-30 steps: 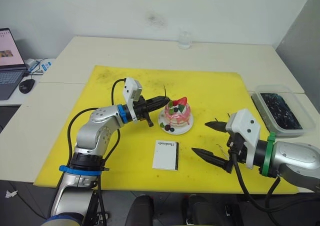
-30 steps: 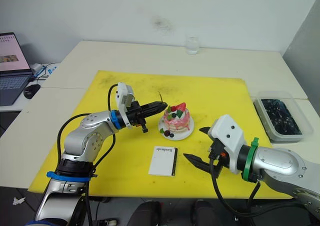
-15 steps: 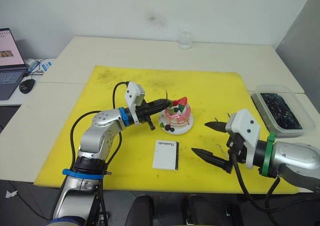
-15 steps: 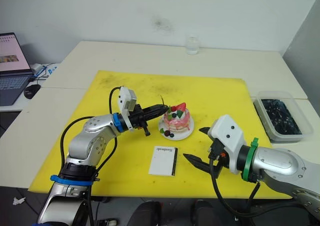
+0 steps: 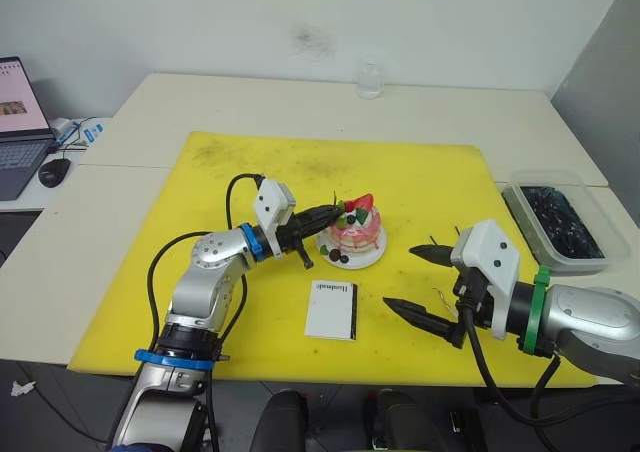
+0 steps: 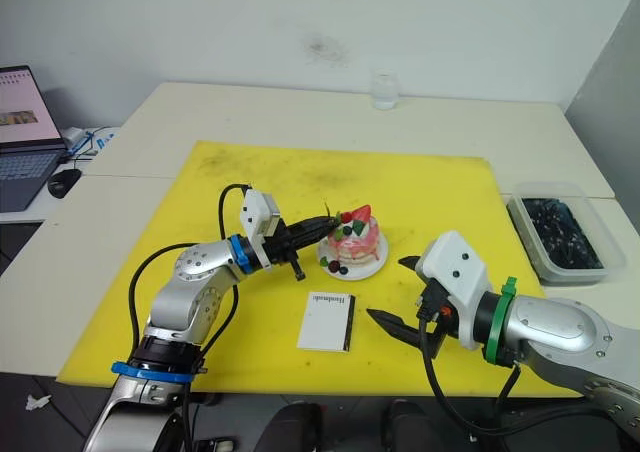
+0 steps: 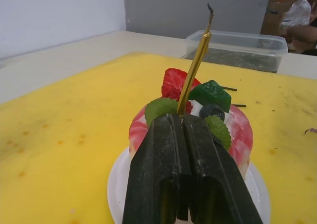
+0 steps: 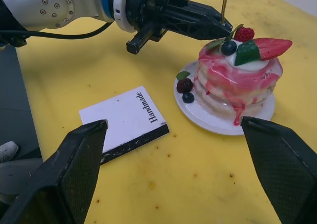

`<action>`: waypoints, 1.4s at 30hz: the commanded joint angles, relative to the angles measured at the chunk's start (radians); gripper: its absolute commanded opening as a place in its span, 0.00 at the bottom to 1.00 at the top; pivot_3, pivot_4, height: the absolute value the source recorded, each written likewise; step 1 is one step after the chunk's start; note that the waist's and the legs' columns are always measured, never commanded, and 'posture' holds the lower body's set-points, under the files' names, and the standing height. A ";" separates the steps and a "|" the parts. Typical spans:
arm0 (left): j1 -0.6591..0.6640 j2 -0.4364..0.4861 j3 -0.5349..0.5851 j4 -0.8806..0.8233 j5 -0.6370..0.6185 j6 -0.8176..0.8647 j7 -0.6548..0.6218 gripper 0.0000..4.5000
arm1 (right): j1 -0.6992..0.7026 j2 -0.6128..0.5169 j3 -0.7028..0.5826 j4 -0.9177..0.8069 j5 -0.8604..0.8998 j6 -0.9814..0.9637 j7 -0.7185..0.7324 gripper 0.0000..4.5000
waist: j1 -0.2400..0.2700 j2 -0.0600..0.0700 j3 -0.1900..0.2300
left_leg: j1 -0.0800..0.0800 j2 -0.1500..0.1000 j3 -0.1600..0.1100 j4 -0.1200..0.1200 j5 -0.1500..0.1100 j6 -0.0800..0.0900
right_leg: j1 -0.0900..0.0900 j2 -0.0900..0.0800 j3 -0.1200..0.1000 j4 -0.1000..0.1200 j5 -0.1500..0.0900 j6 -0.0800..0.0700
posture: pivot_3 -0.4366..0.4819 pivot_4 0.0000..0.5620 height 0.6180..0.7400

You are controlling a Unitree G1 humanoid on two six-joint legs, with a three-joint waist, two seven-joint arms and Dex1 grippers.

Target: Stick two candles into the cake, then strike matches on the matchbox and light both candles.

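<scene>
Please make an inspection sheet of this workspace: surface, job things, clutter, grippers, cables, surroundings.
Surface: yellow mat on a pale table, with dark specks.
Job's things: cake on a white plate; matchbox lies flat in front of it; one candle held nearly upright at the cake's top.
Clutter: plastic tub with dark contents; glass at the far edge.
Grippers: left gripper shut on the candle; right gripper open, holding nothing.
Cables: black cables along both arms.
Surroundings: laptop and mouse on a side table.
</scene>
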 commanded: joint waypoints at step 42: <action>0.221 0.479 0.054 -0.522 -0.329 0.491 -0.301 0.99 | 0.539 0.102 -0.297 -0.081 -0.352 -0.174 0.082 1.00 | 0.000 0.000 0.000 | 0.002 0.001 -0.001 -0.001 0.000 0.000 | 0.001 -0.005 0.000 0.000 -0.001 -0.001 | 0.48 0.27 1.00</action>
